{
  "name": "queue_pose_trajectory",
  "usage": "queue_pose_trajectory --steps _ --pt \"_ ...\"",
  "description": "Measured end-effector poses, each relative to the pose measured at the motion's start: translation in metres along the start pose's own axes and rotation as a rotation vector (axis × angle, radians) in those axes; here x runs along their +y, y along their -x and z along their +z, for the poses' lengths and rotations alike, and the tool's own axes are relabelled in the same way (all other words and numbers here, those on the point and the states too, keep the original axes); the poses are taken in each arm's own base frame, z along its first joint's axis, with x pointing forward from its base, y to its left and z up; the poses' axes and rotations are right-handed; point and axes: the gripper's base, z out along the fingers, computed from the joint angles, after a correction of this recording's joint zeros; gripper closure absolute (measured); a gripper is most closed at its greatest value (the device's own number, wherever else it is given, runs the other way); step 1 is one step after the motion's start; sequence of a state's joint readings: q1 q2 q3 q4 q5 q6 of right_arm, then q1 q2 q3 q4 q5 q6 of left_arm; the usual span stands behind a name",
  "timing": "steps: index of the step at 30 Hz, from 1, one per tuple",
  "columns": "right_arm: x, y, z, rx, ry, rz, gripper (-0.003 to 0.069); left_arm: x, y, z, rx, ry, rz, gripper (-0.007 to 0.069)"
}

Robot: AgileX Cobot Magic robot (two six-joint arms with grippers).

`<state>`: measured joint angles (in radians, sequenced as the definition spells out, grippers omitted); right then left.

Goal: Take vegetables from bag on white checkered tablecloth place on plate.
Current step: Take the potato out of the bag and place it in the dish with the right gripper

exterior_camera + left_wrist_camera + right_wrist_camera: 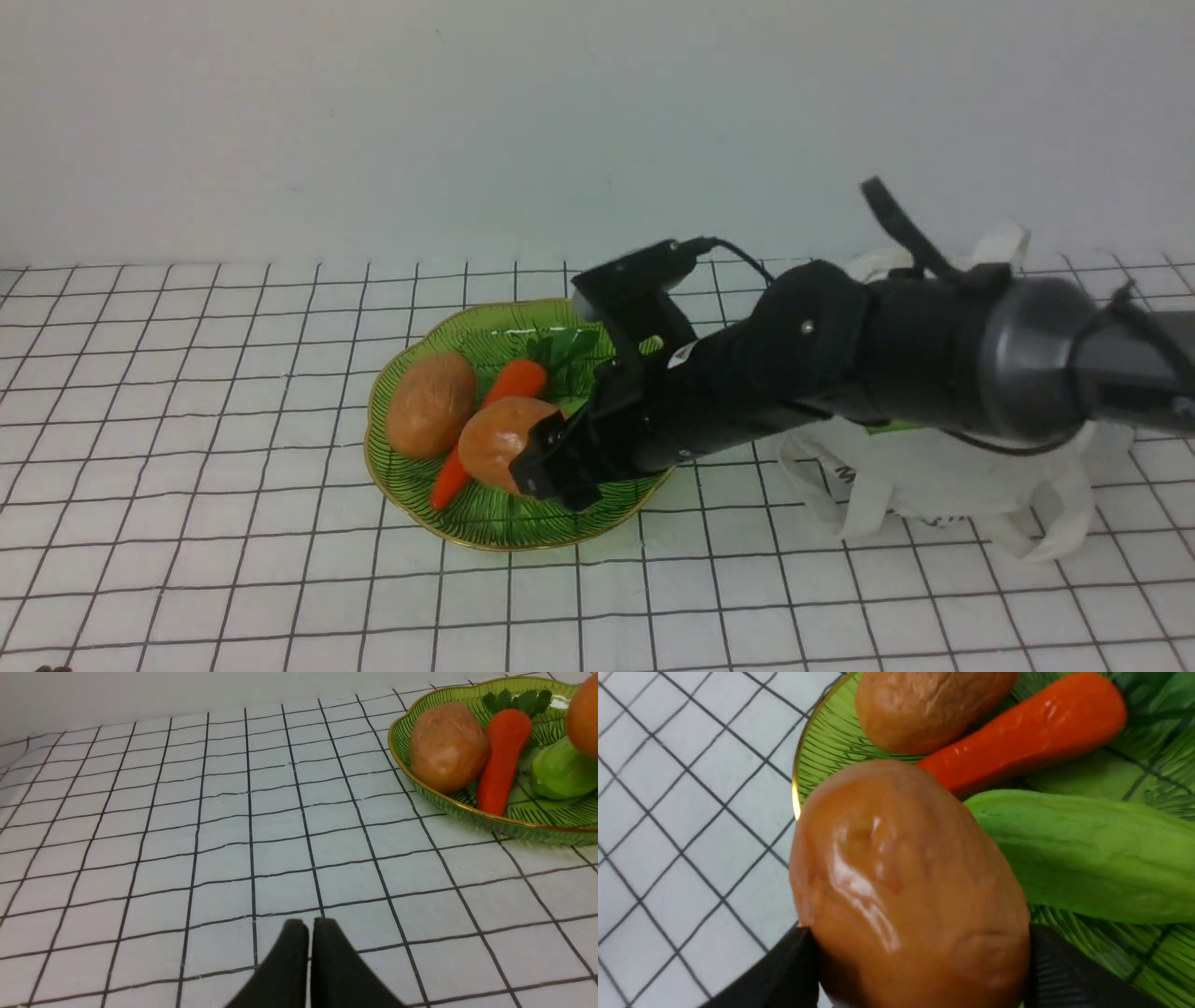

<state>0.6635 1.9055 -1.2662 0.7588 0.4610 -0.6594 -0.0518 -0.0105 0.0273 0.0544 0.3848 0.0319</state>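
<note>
My right gripper [541,462] is shut on the glossy orange-brown potato [501,441], held just over the green plate [485,523]; in the right wrist view the potato [906,886] sits between both black fingers. On the plate lie the duller brown potato [430,403], the orange carrot [485,420] and a pale green gourd [1087,854], which my arm hides in the front view. The white bag [934,476] lies right of the plate, partly behind my arm. My left gripper [309,926] is shut and empty over the white checkered tablecloth [187,826], left of the plate [467,812].
A pale wall [467,121] rises behind the table. The bag's strap handles [840,495] spread over the cloth along the bag's front edge. No red pepper shows.
</note>
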Motion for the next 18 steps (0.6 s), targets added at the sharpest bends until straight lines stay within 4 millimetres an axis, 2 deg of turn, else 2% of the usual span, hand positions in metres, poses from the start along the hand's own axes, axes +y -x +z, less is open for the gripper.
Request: queue_pose_trajectory --steps 2,6,11,16,18 --pt "-0.002 0.001 0.012 0.027 0.008 -0.017 0.0154 0.0 0.0 0.0 0.0 0.0 0.0 0.0633" --pt "-0.004 0.0 0.022 0.064 0.013 -0.061 0.0154 0.0 0.0 0.0 0.0 0.0 0.0 0.0633" --pt "-0.005 0.003 0.021 0.078 0.007 -0.115 0.0148 0.0 0.0 0.0 0.0 0.0 0.0 0.0633" --pt "-0.002 0.011 0.016 0.104 0.018 -0.143 0.0074 0.0 0.0 0.0 0.0 0.0 0.0 0.0633" --pt "0.0 0.019 0.007 0.11 0.012 -0.166 0.0049 0.0 0.0 0.0 0.0 0.0 0.0 0.0633"
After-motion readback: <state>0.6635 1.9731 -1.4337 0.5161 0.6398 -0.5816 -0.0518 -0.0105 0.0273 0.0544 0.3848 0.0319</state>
